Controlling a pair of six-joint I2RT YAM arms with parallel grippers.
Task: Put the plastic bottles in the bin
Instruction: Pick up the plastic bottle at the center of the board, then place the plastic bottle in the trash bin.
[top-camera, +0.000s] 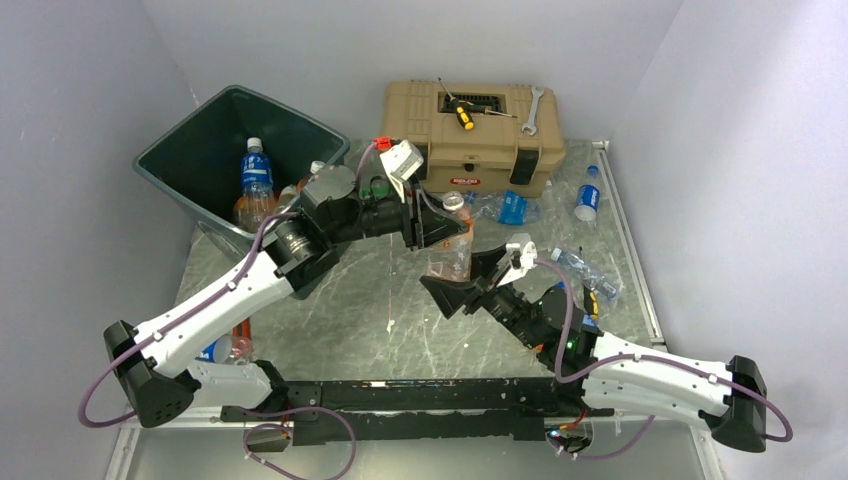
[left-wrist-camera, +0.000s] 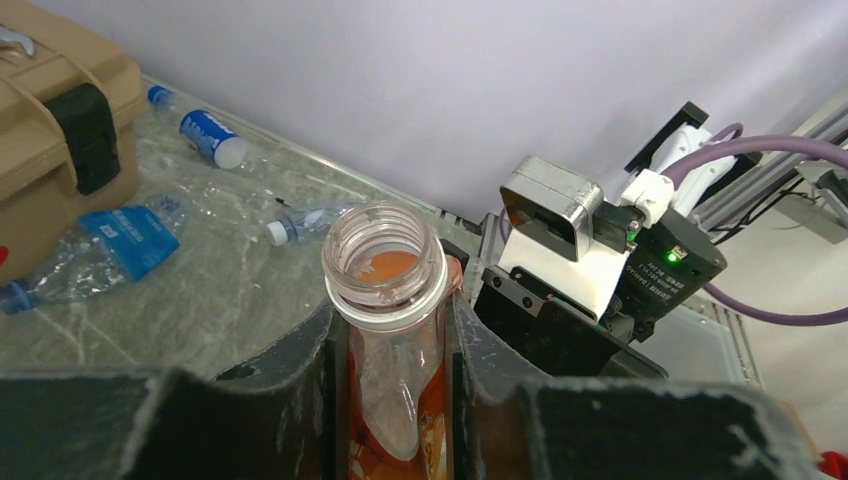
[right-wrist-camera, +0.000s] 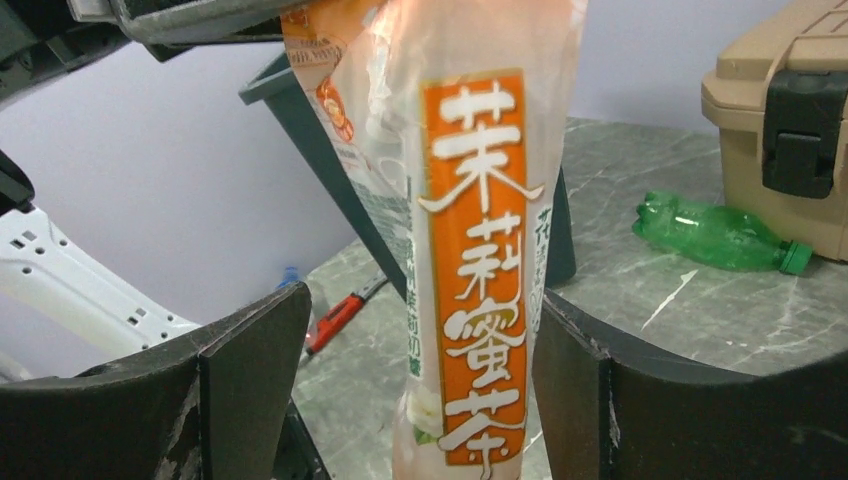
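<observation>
Overhead, a few bottles (top-camera: 256, 172) lie in the bin (top-camera: 190, 150) while several wait on the table (top-camera: 350, 320), so most work remains. From the left wrist, the left claw (left-wrist-camera: 392, 350) clamps the capless orange-labelled bottle (left-wrist-camera: 385, 265) below its neck. From the right wrist, the right claw (right-wrist-camera: 415, 345) stands open astride its lower body.

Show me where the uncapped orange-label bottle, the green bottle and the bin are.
orange-label bottle (right-wrist-camera: 480, 280), right wrist view, on its orange label.
green bottle (right-wrist-camera: 715, 235), right wrist view, middle of its body.
bin (top-camera: 205, 150), top external view, inner left wall.
</observation>
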